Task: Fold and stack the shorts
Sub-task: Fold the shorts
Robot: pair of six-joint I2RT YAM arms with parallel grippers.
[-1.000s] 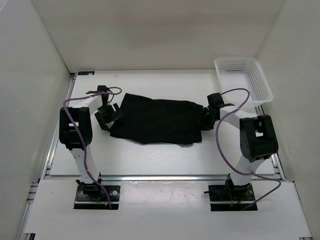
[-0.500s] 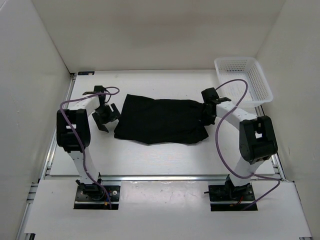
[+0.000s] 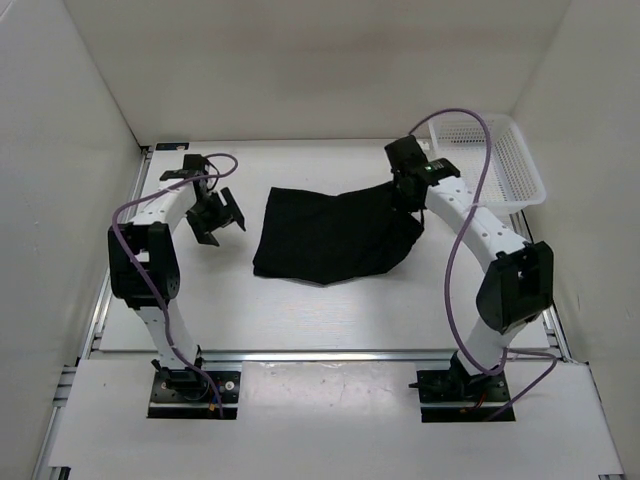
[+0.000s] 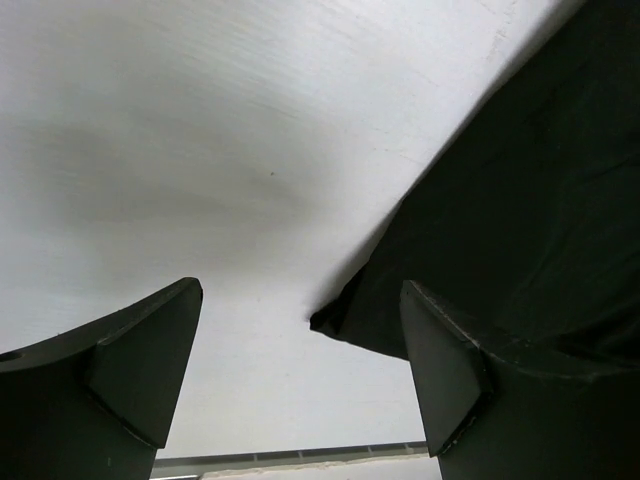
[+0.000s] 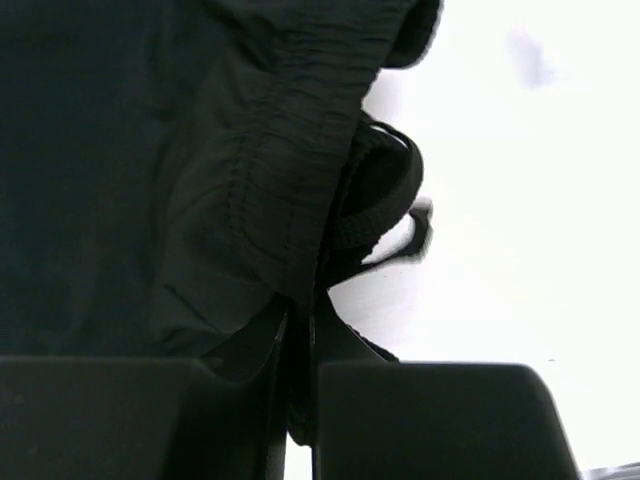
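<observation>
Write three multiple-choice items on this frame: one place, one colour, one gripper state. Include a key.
1. Where is the white mesh basket?
A. Near left corner
B. Far right corner
C. Between the arm bases

2. What colour are the shorts?
A. Black
B. Red
C. White

3. What is the right gripper doing?
A. Open, holding nothing
B. Shut on the basket rim
C. Shut on the gathered waistband of the shorts

Key:
1 B: the top view shows it at the far right, by the wall.
2 A: the fabric is black in every view.
3 C: the right wrist view shows it pinched shut with the waistband fabric between its jaws.
</observation>
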